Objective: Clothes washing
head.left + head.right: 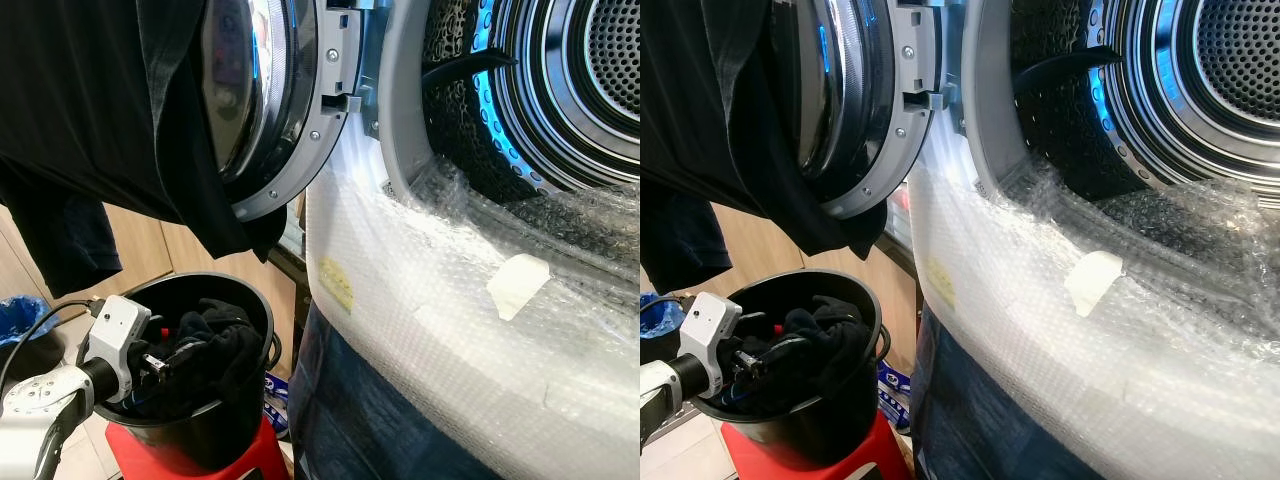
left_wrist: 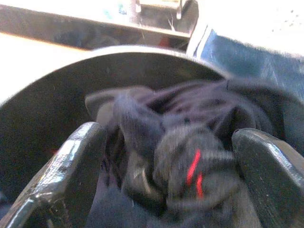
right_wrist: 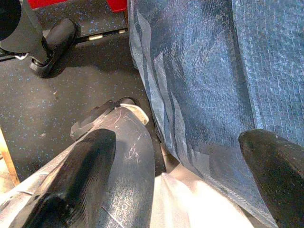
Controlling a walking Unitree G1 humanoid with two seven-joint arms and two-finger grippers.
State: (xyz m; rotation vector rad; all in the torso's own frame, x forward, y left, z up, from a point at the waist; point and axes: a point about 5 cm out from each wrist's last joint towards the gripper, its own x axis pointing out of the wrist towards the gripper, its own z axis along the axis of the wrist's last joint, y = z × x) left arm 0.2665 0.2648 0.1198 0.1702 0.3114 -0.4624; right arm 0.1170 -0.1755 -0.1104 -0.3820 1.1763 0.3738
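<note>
A black garment [image 1: 120, 110] hangs closest to my eyes, draped over the open washer door [image 1: 275, 120] and covering most of its glass. Below it, my left gripper [image 2: 171, 156] reaches into the black bucket [image 1: 240, 420], its two fingers [image 2: 71, 166] spread wide on either side of a bundle of dark clothes [image 2: 190, 142], not yet closed on it. The clothes sit bunched in the bucket, reaching near its rim, one fold showing small red marks.

The bucket stands on a red stool [image 1: 250, 460], just beside the washer's front, with only a narrow gap between them. The washer front is wrapped in bubble wrap [image 1: 430, 310], with a piece of pale tape [image 1: 518, 283] stuck on it and blue sheeting [image 3: 204, 71] hanging beneath. Above the wrap the drum [image 1: 580, 80] stands open, its perforated metal wall lit blue at the rim.

My right gripper [image 3: 185, 166] hangs low beside the blue sheeting, fingers apart and holding nothing, over a dark speckled floor [image 3: 71, 85]. A wooden panel [image 1: 140, 250] backs the space behind the bucket.
</note>
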